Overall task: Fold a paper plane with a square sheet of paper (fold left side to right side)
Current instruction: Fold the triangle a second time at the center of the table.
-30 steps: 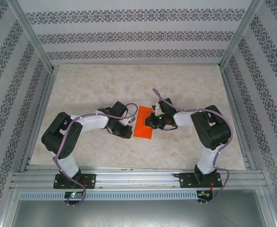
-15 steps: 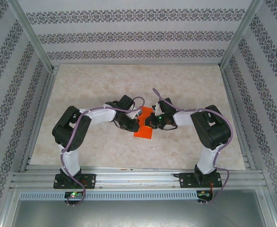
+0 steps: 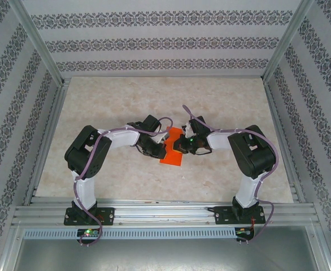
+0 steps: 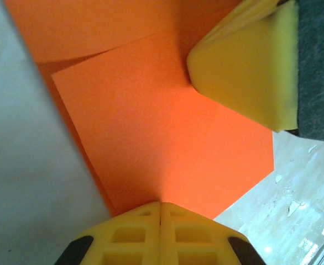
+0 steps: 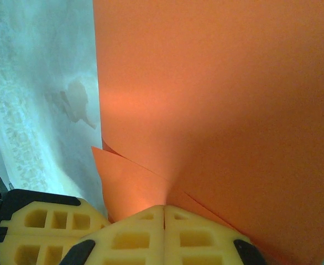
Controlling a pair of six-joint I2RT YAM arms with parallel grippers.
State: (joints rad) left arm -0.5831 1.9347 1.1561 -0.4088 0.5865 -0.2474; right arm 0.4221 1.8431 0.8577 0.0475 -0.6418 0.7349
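Two closed hands (image 3: 157,152) (image 3: 179,148) touch edges of orange sheet (image 3: 172,157).

The square sheet of paper (image 3: 173,156) is bright orange, plain and unmarked, and folded into a narrower rectangle. It lies near the middle of the surface (image 3: 114,101), its long sides running from the surface's near edge toward its far edge at a slight tilt. Its layers overlap. In the right wrist view, a lower layer's corner pokes out along one long edge.

Orange paper (image 4: 151,127) — beige marbled table (image 3: 126,107)
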